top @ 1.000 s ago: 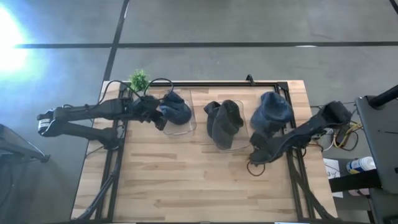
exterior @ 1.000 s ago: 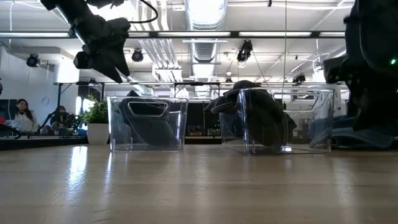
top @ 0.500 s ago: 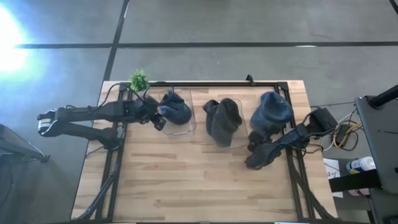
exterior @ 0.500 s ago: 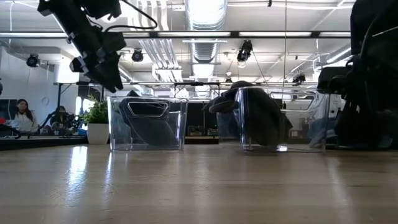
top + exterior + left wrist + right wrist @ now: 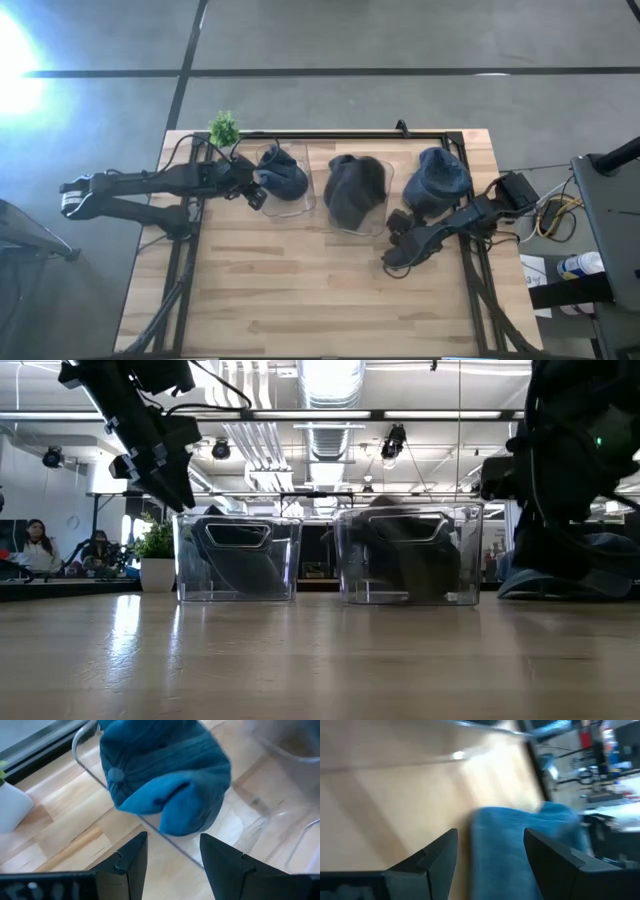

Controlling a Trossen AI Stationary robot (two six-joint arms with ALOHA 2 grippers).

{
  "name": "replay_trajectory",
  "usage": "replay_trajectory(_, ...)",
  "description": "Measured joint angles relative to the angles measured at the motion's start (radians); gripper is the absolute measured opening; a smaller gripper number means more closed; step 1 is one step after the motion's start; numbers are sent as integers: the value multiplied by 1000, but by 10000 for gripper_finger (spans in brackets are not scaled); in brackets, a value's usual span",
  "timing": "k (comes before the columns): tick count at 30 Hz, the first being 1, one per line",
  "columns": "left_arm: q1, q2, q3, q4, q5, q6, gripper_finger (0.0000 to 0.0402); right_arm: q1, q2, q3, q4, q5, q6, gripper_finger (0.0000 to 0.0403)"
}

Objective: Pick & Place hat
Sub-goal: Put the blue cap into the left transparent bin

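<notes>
Hovering above the desk's far left part, the left gripper [image 5: 250, 185] has its fingers spread apart with nothing between them; its wrist view looks down on a blue hat [image 5: 165, 780] lying across the rim of a clear bin [image 5: 290, 200]. From the low view that bin's contents show only as a dark shape behind the plastic. A second clear bin [image 5: 355, 210] sits mid-desk near the far edge, holding a dark hat [image 5: 355, 185] that appears blurred, so its folds are hard to read. Near the far right corner lies another blue hat [image 5: 440, 180], straight on the wood; the low view cuts it off behind the right arm. The right gripper [image 5: 395, 255] hangs low, just inward of the right edge, fingers apart and empty, the blue cloth showing smeared between them in its wrist view. A small potted plant [image 5: 224, 128] stands at the far left corner. Seated people [image 5: 40, 545] show faintly in the room beyond.
</notes>
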Motion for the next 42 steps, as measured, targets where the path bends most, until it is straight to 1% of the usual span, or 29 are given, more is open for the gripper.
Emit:
replay_trajectory(3,0,-2,20,3,2,-2,174,1,-18,55,-139,33,57,224)
replay_trajectory(6,-1,-3,39,2,4,-2,174,1,-54,71,-196,43,103,224)
replay_trajectory(9,-2,-5,46,4,4,-2,174,2,-100,43,-194,20,166,224)
replay_trajectory(13,-2,-6,36,2,1,6,174,32,-140,-44,-189,4,203,224)
replay_trajectory(17,-3,-5,15,8,-11,6,174,35,-145,-107,-102,13,136,224)
replay_trajectory(20,-4,-5,-5,16,-44,7,174,32,-132,-130,21,8,9,224)
replay_trajectory(22,-4,-5,-19,30,-54,7,174,31,-117,-137,58,-2,-43,224)
replay_trajectory(26,-4,-5,-37,40,-60,10,174,28,-91,-158,37,39,-50,224)
replay_trajectory(28,-4,-6,-39,40,-60,20,174,22,-81,-165,37,43,-50,224)
replay_trajectory(33,-3,-6,-41,44,-83,52,174,18,-60,-141,55,-43,-72,224)
replay_trajectory(37,-3,-6,-49,48,-109,67,174,10,-39,-148,56,-61,-75,224)
replay_trajectory(39,-3,-6,-57,44,-130,71,174,-3,-21,-161,56,-92,-75,224)
replay_trajectory(42,-3,-12,-67,39,-130,70,174,-33,-1,-173,56,-110,-65,224)
